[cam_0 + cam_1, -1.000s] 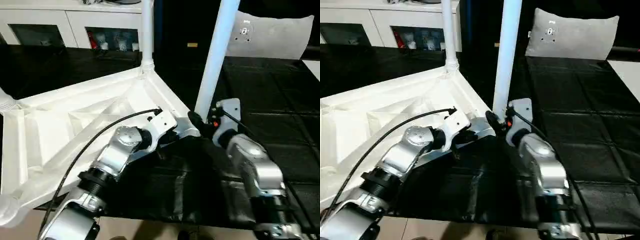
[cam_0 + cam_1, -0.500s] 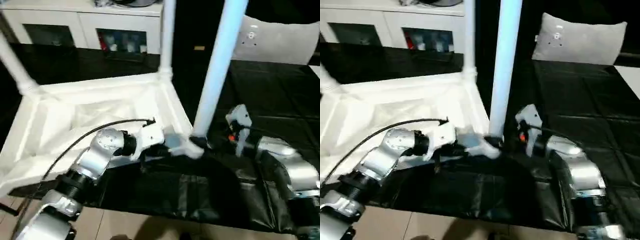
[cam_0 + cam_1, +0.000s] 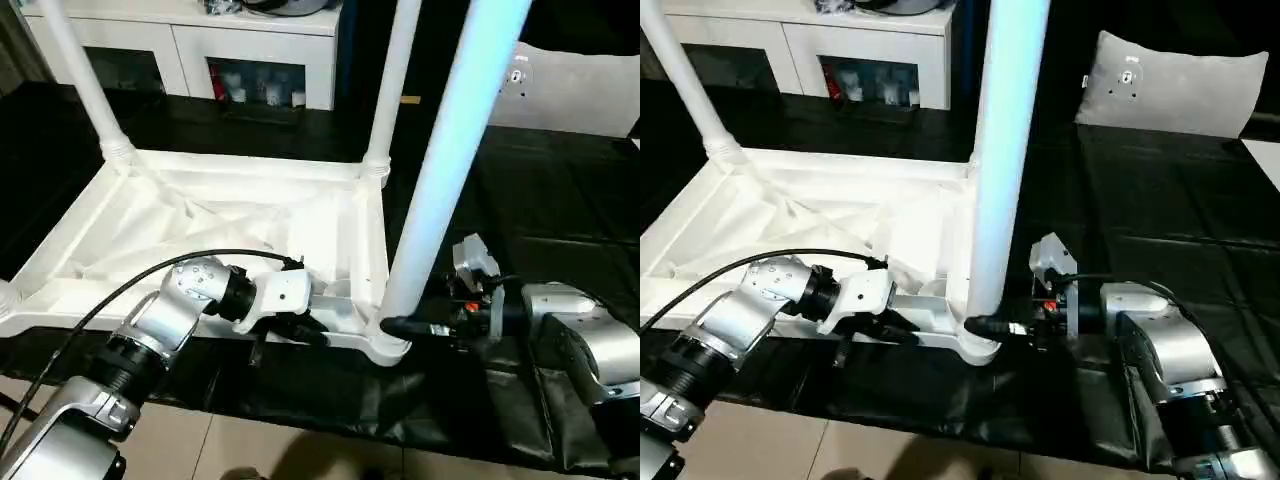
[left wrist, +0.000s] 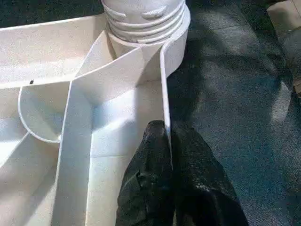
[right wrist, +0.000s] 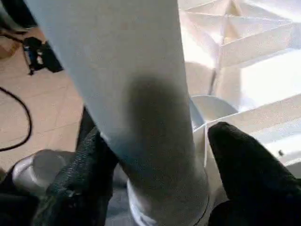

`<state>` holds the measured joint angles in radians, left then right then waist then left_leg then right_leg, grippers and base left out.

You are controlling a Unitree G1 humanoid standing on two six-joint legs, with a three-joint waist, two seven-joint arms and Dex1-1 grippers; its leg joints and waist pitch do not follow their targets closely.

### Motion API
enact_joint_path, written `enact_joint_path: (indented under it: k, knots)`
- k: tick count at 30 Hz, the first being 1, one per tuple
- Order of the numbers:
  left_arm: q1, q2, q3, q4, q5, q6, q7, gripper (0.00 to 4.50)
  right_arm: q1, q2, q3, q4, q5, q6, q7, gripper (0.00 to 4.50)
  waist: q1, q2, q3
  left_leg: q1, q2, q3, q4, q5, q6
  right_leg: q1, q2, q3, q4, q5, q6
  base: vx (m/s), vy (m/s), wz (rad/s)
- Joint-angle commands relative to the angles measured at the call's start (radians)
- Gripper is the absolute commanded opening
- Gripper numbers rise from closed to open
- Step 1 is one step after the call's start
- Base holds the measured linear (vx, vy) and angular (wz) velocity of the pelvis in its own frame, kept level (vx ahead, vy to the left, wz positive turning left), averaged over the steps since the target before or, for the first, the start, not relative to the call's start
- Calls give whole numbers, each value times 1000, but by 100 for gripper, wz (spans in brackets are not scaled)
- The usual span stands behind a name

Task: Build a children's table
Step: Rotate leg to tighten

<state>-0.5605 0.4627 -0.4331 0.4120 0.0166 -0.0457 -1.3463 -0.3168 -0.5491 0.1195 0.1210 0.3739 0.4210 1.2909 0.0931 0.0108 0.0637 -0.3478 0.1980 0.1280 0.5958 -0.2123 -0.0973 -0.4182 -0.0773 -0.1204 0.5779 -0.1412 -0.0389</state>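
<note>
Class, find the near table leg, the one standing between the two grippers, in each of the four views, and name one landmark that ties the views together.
Left eye: near leg, right of centre.
Right eye: near leg, centre.
Left wrist: its ribbed base in the corner socket.
Right wrist: leg between the right gripper's fingers.
Shared landmark: the corner socket.

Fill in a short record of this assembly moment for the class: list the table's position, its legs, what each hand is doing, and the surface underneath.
Table top: white table top, upside down, ribbed underside showing
Legs: near right leg upright in its corner socket; two far legs also upright
Left hand: left hand shut on the table top's thin edge wall, close to that socket
Right hand: right hand, a finger either side of the near right leg, low on it
Surface: black work surface
</note>
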Motion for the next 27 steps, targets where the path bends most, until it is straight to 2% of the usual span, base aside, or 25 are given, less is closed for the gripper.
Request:
enact_joint_path:
  k: [1,7,11,14,16,18,21,22,23,24,25,26,27]
  knots:
    - [-23,8,-23,2,19,-19,-37,0,-14,-14,7,-16,19,17,19,288,-1,-13,-69,-12,22,21,-66,-79,95,77,-63,53,-67,-344,-131,0,0,0]
    - [-39,4,-21,35,18,-41,-36,0,-9,-24,9,-19,27,28,42,237,0,-11,-70,-12,21,21,-65,-75,94,77,-63,51,-69,-348,-125,0,0,0]
    - [-36,-4,-15,39,13,-34,-27,0,-1,-21,9,-37,39,41,35,219,1,-11,-70,-11,21,22,-64,-77,89,76,-62,51,-69,-351,-124,0,0,0]
    - [-33,-11,-8,37,8,-21,-16,0,7,-10,0,-56,61,65,17,211,3,-10,-70,-12,23,21,-65,-67,89,76,-62,52,-66,-332,-127,0,0,0]
    - [-28,-23,7,25,0,28,15,0,17,19,-20,-86,96,123,-33,208,2,-11,-69,-12,23,22,-65,-64,87,77,-61,53,-66,-326,-129,0,0,0]
    - [-29,-49,25,22,0,77,75,0,30,57,-25,-126,98,153,-107,208,2,-12,-66,-10,20,23,-66,-83,76,76,-62,51,-74,-378,-111,0,0,0]
    - [-31,-93,46,12,2,142,162,0,42,127,-18,-157,48,154,-248,207,-4,-10,-62,-8,17,25,-69,-108,55,70,-60,46,-84,-442,-87,0,0,0]
    - [-31,-93,46,12,2,142,162,0,42,127,-18,-157,48,154,-248,207,-8,-12,-61,-8,12,25,-69,-125,46,71,-60,42,-90,-486,-66,0,0,0]
    - [-32,-121,55,4,6,184,211,0,37,172,-23,-152,19,158,-332,207,-11,-10,-59,-8,9,26,-69,-144,46,71,-60,38,-97,-529,-43,0,0,0]
    - [-34,-168,66,-8,14,243,284,0,25,238,-31,-137,-27,163,-458,207,-21,-8,-56,-9,12,27,-71,-148,29,65,-57,37,-99,-539,-34,0,0,0]
    - [-39,-197,71,-10,19,274,329,0,17,274,-34,-130,-51,166,-523,207,-23,-9,-56,-7,9,27,-68,-164,22,63,-58,32,-104,-561,-25,0,0,0]
    - [-42,-216,76,-9,22,294,360,0,11,296,-36,-126,-65,168,-564,206,-35,-12,-56,-9,4,25,-68,-176,12,66,-57,26,-108,-592,-7,0,0,0]
    - [-49,-242,84,-5,29,319,406,0,1,328,-44,-113,-86,173,-628,202,-38,-12,-57,-8,3,25,-67,-179,12,66,-57,25,-110,-599,1,0,0,0]
